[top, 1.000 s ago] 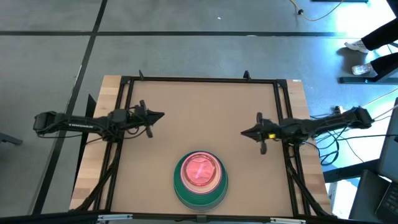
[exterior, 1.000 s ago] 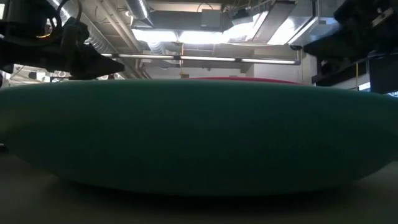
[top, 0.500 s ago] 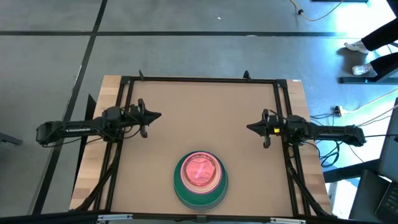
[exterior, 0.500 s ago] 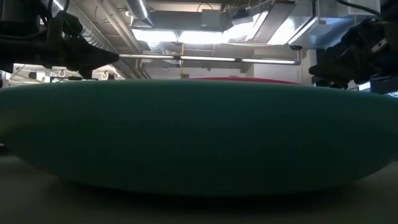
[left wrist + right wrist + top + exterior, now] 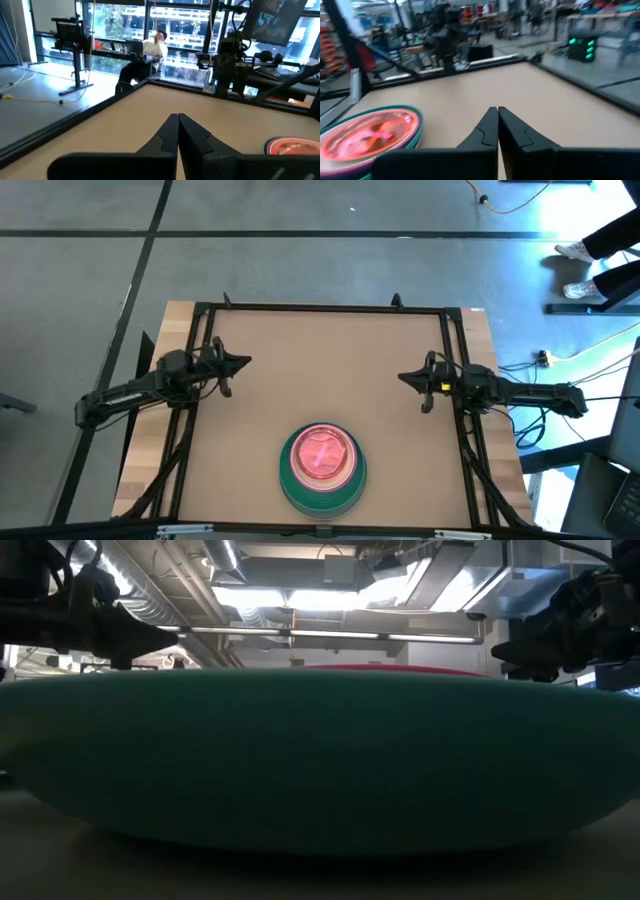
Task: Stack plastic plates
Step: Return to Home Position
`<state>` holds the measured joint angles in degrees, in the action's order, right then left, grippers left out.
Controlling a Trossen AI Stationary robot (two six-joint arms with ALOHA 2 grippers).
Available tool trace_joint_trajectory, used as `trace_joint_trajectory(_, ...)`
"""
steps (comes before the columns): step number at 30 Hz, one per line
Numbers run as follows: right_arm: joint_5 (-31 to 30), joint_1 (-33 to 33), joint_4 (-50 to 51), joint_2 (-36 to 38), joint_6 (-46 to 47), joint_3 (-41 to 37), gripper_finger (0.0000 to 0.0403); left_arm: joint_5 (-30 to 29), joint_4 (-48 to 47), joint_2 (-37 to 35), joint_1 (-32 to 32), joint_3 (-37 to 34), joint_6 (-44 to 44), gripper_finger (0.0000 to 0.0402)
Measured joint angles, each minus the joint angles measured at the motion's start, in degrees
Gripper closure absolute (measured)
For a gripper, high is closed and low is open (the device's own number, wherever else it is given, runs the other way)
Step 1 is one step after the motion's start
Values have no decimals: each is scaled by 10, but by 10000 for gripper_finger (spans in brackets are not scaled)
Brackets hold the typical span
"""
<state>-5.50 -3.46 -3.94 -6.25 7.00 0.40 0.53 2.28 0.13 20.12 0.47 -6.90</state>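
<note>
The plastic plates [image 5: 322, 468] stand in one stack near the table's near edge, middle: a teal plate at the bottom, a translucent pink plate on top. In the low view the teal plate [image 5: 320, 755] fills the picture. The right wrist view shows the stack [image 5: 370, 132], the left wrist view only its edge [image 5: 292, 146]. My left gripper [image 5: 247, 362] hovers shut over the table's left side, my right gripper [image 5: 400, 378] shut over its right side. Both are far from the stack.
A black frame [image 5: 320, 308] borders the brown table top. Bare table lies between the two grippers and beyond the stack. A person's legs [image 5: 600, 250] show on the floor at the far right; the same person sits in the room beyond the table's right side.
My left arm has drawn back toward the table's left edge, its gripper shifting slightly left and toward the far edge. My right arm has folded back toward the right edge, its gripper rising slightly toward the far side. The stack has stayed put.
</note>
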Motion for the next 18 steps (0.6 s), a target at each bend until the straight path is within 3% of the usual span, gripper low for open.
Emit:
trace_joint_trajectory(11,-4,1,19,47,-15,0,402,-4,-17,1,-11,0,-21,400)
trace_joint_trajectory(18,42,1,29,48,-14,1,402,-4,-17,1,-11,0,-17,400)
